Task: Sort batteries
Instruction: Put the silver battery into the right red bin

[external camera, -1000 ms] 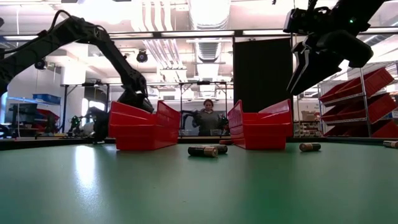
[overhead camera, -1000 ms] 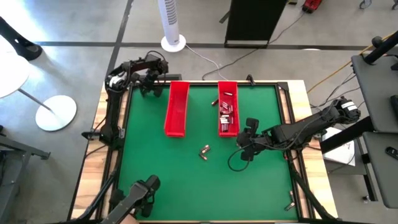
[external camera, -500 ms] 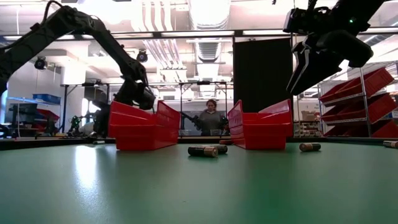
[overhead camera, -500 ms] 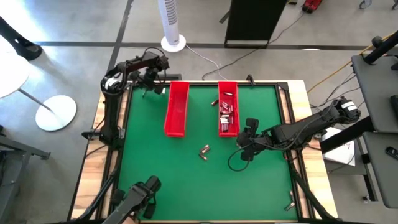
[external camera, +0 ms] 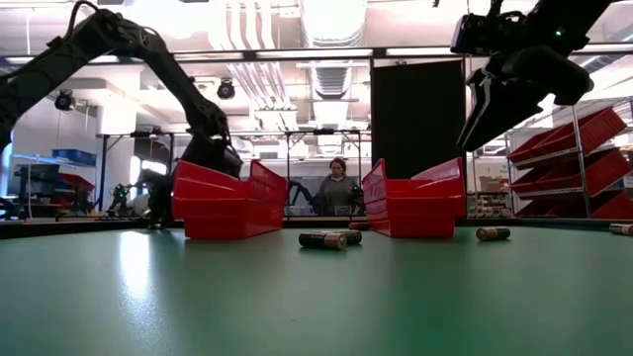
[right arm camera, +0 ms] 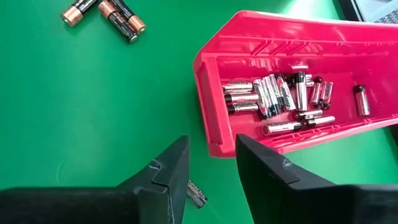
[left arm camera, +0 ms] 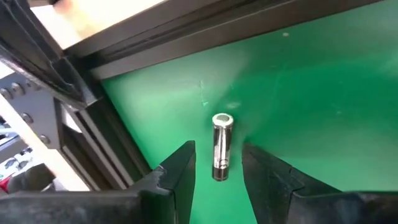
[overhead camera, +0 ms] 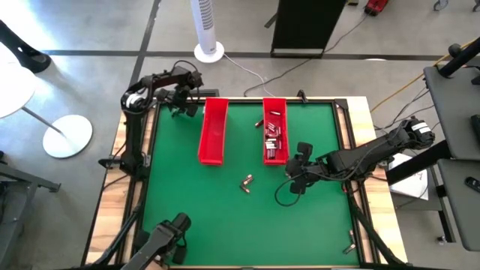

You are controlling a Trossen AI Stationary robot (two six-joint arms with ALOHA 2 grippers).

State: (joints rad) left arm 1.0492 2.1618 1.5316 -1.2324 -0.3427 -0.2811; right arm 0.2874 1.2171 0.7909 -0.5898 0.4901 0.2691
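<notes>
Left gripper (left arm camera: 217,171): fingers apart, straddling a silver battery (left arm camera: 221,146) on the green surface (left arm camera: 323,93). Right gripper (right arm camera: 211,171): fingers apart beside red tray (right arm camera: 249,43) of batteries (right arm camera: 280,93).

No lettering, label or number can be read anywhere.

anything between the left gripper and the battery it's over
Nothing visible. The battery lies on bare green mat in line with the gap of the open left gripper, near the table's corner frame.
</notes>
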